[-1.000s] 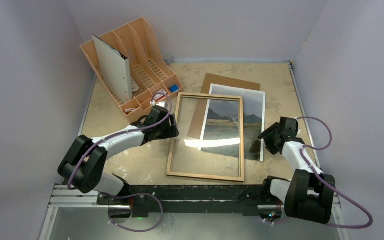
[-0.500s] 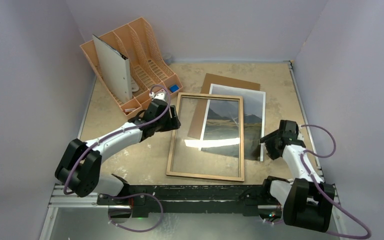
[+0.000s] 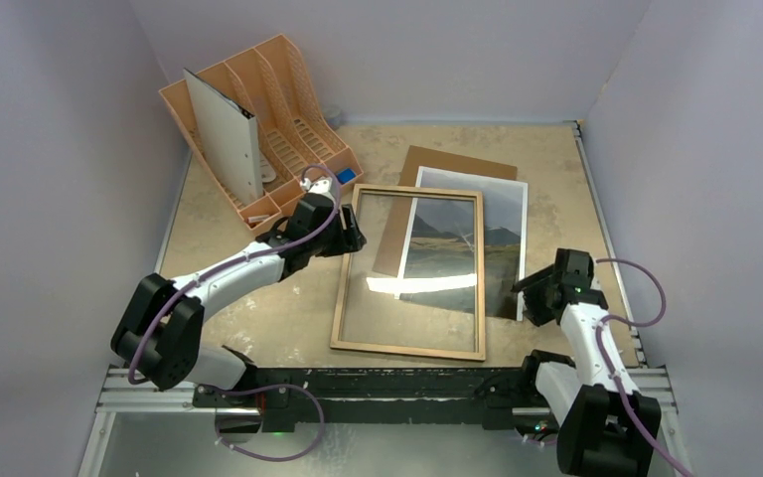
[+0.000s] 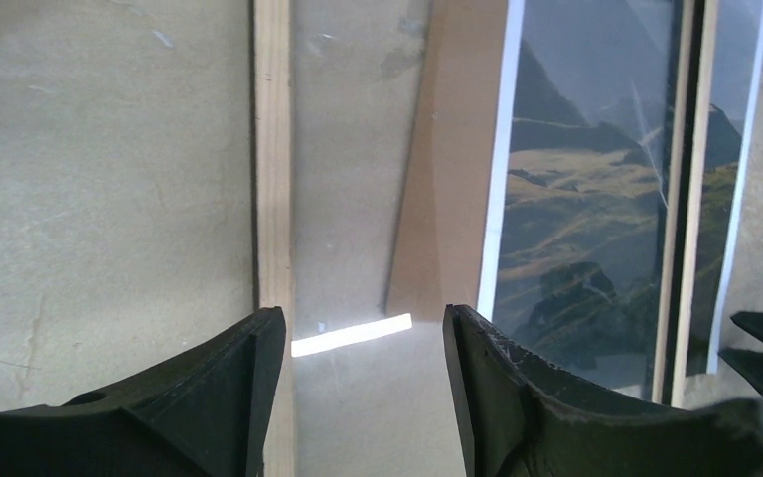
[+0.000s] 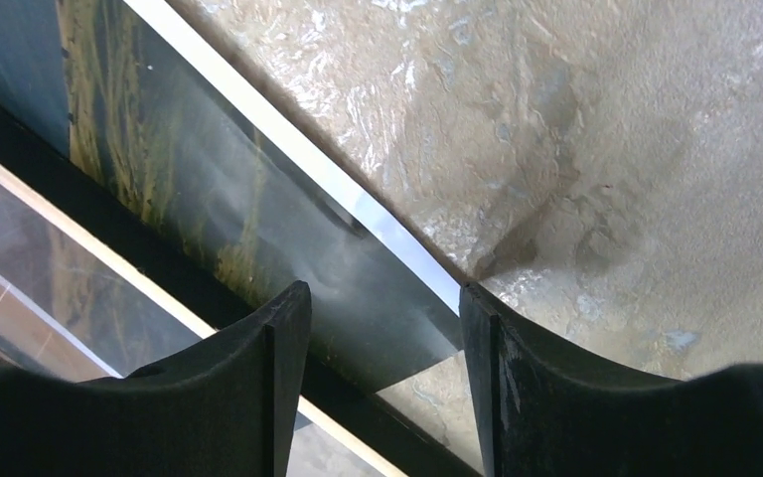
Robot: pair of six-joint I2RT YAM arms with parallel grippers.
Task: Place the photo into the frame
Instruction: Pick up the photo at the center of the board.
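Note:
The frame [image 3: 346, 270], light wood side up with its glass pane, lies flat mid-table over the left part of the photo [image 3: 505, 227], a mountain print with a white border. My left gripper [image 3: 354, 238] is open and empty over the frame's left rim [image 4: 273, 149]; its fingers [image 4: 228, 388] stand either side of the glass just inside that rim. My right gripper [image 3: 523, 294] is open and empty, low over the photo's near right corner [image 5: 397, 288], with the frame's right rim [image 5: 70, 199] beside it.
A brown backing board [image 3: 457, 162] lies under the photo and frame at the back and shows through the glass [image 4: 452, 179]. A peach file organizer [image 3: 288, 139] holding a white board [image 3: 224, 134] stands at the back left. Walls close in on both sides.
My left gripper has moved a little right and away, onto the frame's left rim. My right gripper has drawn back toward the near edge, along the photo's right edge to its near corner.

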